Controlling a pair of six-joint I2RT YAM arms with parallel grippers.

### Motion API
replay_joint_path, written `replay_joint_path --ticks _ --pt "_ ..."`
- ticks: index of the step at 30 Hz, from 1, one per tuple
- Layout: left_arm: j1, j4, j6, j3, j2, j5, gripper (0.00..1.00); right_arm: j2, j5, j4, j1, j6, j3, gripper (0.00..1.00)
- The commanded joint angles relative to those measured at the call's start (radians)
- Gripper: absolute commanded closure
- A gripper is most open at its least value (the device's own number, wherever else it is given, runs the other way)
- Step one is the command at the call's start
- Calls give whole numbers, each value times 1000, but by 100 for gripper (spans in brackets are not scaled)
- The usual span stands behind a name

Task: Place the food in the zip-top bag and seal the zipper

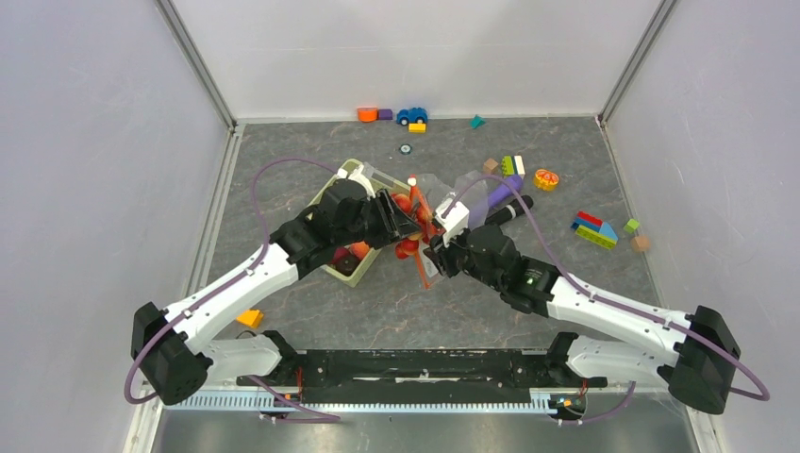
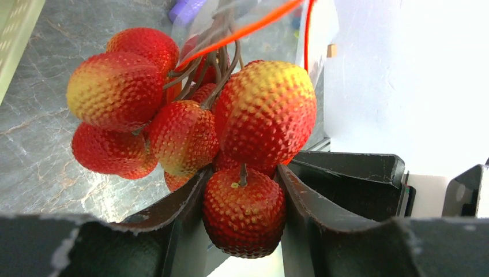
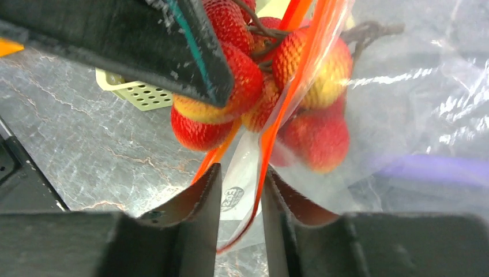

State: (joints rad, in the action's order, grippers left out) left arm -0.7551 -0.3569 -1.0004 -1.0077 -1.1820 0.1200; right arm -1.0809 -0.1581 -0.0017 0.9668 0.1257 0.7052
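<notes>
Your left gripper [image 2: 243, 176] is clenched on one fruit of the fruit cluster [image 2: 265, 112]. The rest of the bunch juts beyond the fingertips, at the mouth of the zip-top bag [image 3: 403, 115] above the grey table [image 2: 34, 144]. Your right gripper [image 3: 242, 170] straddles the bag's rim with its jaws parted. The orange zipper [image 3: 288, 98] and white label [image 3: 233, 199] run loose through the gap. The green basket [image 3: 138, 92] lies just to the left.
</notes>
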Motion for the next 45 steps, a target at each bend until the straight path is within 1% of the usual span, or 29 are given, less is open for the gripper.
replay_joint_path --ticks 1,3,5,8,13,15,17,20,21,24,29,34,37,41,45 --pt "-4 101 -62 7 34 -48 98 58 -13 16 3 17 -7 57" --pt "-4 105 -68 10 30 -49 98 65 -39 -26 3 35 -12 54" --pt "-4 111 -72 12 30 -51 98 70 -78 -61 3 54 -25 54" --pt "-4 117 -75 18 32 -50 98 82 -129 -85 3 89 -53 56" --pt "-4 128 -82 24 30 -49 98 53 -147 -51 3 118 -80 60" --pt "-4 130 -83 27 33 -49 98 22 -141 -34 3 121 -73 66" --pt "-4 131 -82 32 38 -54 98 -1 -160 -18 3 135 -70 78" --pt "-3 146 -83 41 49 -57 98 -9 -158 -5 4 157 -75 98" --pt "-4 157 -82 45 51 -50 98 -4 -140 41 3 161 -85 100" --pt "-4 185 -67 42 50 -15 98 25 -64 125 3 190 -116 100" --pt "-6 295 -95 42 53 99 98 29 -9 152 3 231 -102 100" --pt "-10 352 -130 33 58 139 98 -12 40 161 3 224 -72 100" --pt "-10 471 -193 44 56 174 98 -29 70 178 3 217 -69 100" --pt "-16 528 -240 52 66 145 98 -18 66 192 3 215 -72 100" --pt "-17 636 -345 115 73 90 98 17 78 238 3 236 -90 100"
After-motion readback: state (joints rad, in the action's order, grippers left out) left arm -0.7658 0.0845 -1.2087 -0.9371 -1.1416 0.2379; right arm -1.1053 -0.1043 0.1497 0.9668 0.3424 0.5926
